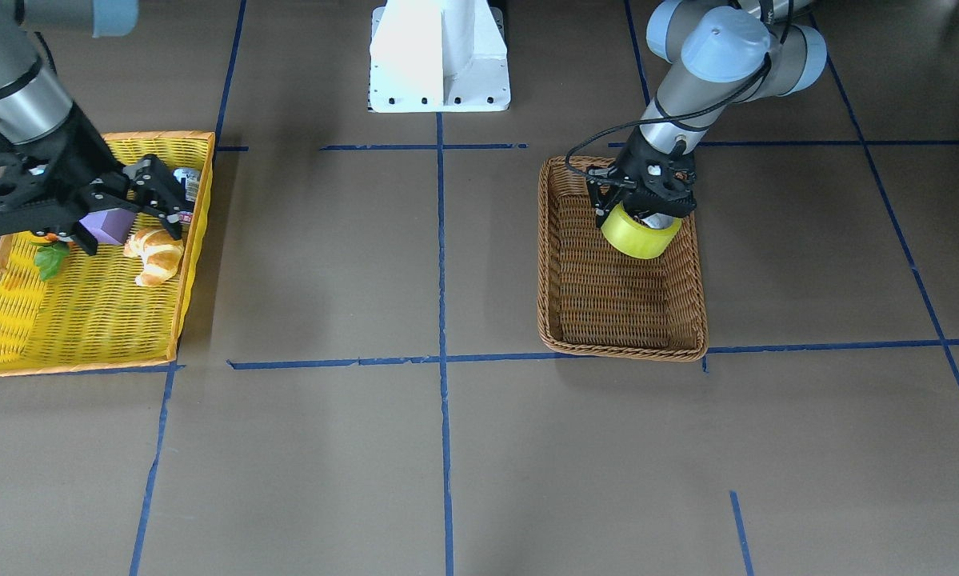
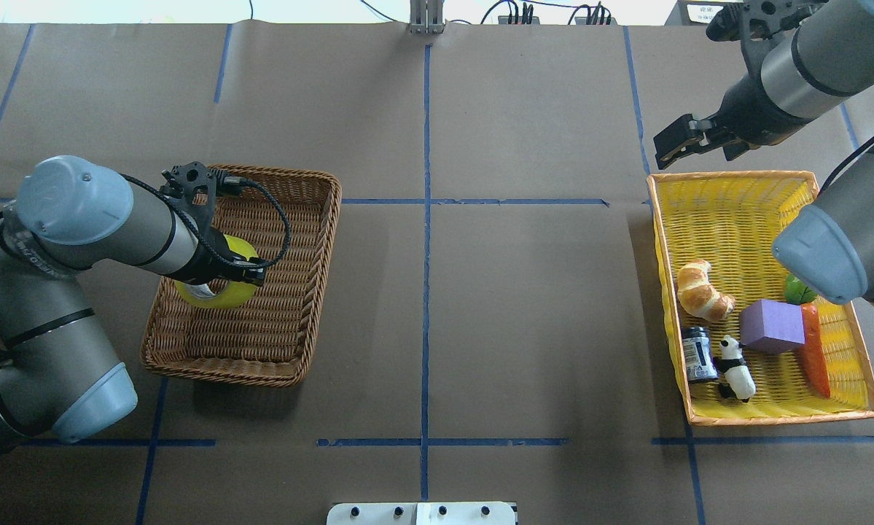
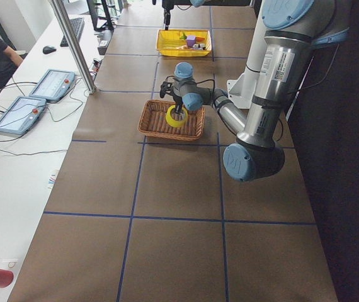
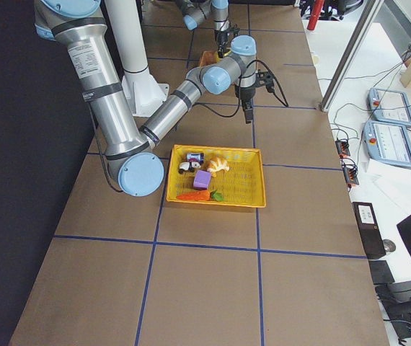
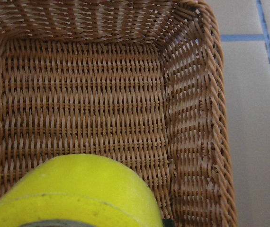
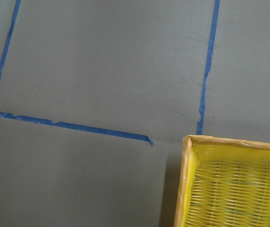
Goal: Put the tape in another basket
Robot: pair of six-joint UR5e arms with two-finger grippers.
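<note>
I'm seeing the wicker basket's [image 2: 326, 240] floor lying bare around the tape [image 2: 221, 295] that the left gripper [image 1: 645, 214] is clamping; only the walls are fencing it. The table between basket and yellow tray [image 2: 735, 177] is lying open. Croissant [image 2: 701, 292], purple block [image 2: 772, 326], carrot [image 2: 813, 354], can [image 2: 697, 354] and panda figure [image 2: 735, 366] are crowding the tray's robot-side half. The right gripper [image 2: 673, 142] is hovering off its far corner, fingers spread.
</note>
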